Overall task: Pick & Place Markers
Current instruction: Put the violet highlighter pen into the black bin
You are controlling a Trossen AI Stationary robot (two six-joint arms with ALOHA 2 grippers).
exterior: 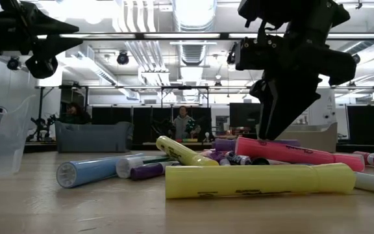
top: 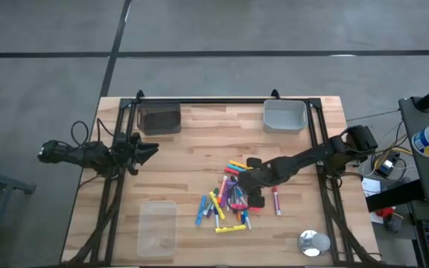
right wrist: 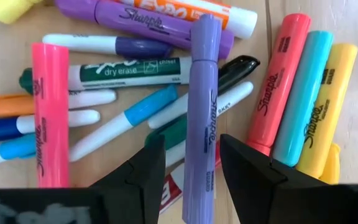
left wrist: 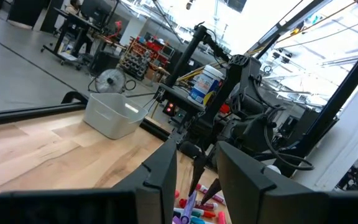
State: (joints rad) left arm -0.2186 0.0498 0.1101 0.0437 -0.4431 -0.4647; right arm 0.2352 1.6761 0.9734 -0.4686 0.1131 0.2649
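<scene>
The markers point(top: 229, 199) lie in a loose pile at the table's middle right, seen close in the low view point(exterior: 252, 179). My right gripper point(top: 238, 180) is down over the pile, pointing down and open point(right wrist: 193, 177). A purple highlighter point(right wrist: 201, 106) lies on top of the other markers, and its near end runs between my two fingers. A gap shows between it and one finger point(right wrist: 148, 177). My left gripper point(top: 152, 151) waits open and empty above the table's left side, its fingers level and pointing toward the pile point(left wrist: 194, 180). My right gripper stands over the purple highlighter's near end point(right wrist: 199, 186) from above, one finger on each long side, along the barrel. One finger point(right wrist: 247, 174) is close against the barrel. I cannot tell whether it touches. The highlighter rests on the pile.
A dark bin point(top: 159, 117) stands at the far left and a grey bin point(top: 284, 115) at the far right. A clear container point(top: 157, 228) sits near the front left and a round silver thing point(top: 313, 243) near the front right. People show in the room beyond point(exterior: 184, 123).
</scene>
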